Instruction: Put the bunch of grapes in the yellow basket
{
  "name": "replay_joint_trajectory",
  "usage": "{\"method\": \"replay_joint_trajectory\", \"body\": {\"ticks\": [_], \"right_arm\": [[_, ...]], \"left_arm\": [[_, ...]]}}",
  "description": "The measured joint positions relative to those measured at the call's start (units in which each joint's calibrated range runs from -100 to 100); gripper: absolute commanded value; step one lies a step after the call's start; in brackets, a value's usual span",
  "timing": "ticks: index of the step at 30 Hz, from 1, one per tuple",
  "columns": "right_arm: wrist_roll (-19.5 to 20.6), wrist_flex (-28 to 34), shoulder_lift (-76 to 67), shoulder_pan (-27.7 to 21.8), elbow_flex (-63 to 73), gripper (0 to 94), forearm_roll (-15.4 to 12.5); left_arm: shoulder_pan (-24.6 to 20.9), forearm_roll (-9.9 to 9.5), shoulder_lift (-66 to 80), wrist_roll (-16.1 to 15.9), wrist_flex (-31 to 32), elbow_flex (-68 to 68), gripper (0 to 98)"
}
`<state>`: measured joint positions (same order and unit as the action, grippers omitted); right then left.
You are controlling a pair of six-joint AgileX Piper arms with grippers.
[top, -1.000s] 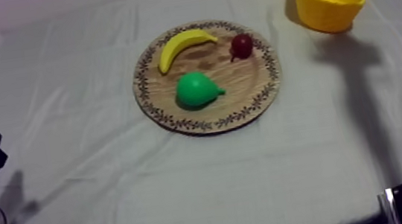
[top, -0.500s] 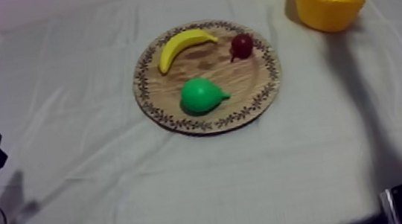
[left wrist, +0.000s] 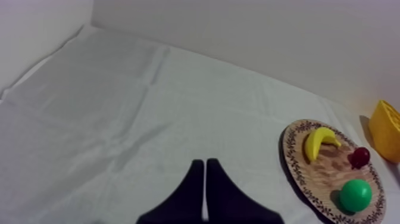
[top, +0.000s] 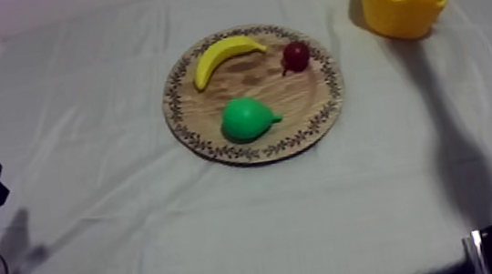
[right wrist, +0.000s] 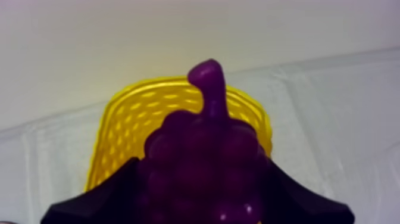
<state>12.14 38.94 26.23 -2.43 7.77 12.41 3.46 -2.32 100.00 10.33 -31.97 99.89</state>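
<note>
1. Right end effector point(right wrist: 202, 184): my two black fingers are closed round the bunch of grapes point(right wrist: 201, 156), one finger at each flank of the bunch. The stem points upward. The grip looks symmetrical in the right wrist view.

2. Task item: the grapes are off the wooden board point(top: 253, 81) and held aloft at the yellow basket point(top: 400, 5). In the top view the bunch overlaps the basket's far rim at the back right of the counter point(top: 98, 104). In the right wrist view the basket's open mouth lies just behind and below the bunch. Whether the bunch is squarely over the opening, I cannot tell. It is not resting inside the basket.

3. Left end effector point(left wrist: 205, 174): fingers pressed together into a narrow wedge, nothing between them. It sits low at my left side of the counter, over bare cloth and well apart from the board.

4. Board contents: a banana point(top: 225, 56) lies along the far rim. A small red fruit point(top: 296, 54) sits near the rim on the basket's side. A green pear point(top: 247, 117) rests nearer the front, apart from both.

5. The basket stands upright on the cloth, beside the board but not touching it.
</note>
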Motion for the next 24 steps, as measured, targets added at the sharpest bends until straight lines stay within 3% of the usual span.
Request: {"method": "replay_joint_trajectory", "body": {"ticks": [24], "right_arm": [[3.14, -1.19, 10.70, 1.45, 3.02, 30.6, 2.02]], "left_arm": [[0.00, 0.00, 0.00, 0.00, 0.00, 0.00, 0.1]]}}
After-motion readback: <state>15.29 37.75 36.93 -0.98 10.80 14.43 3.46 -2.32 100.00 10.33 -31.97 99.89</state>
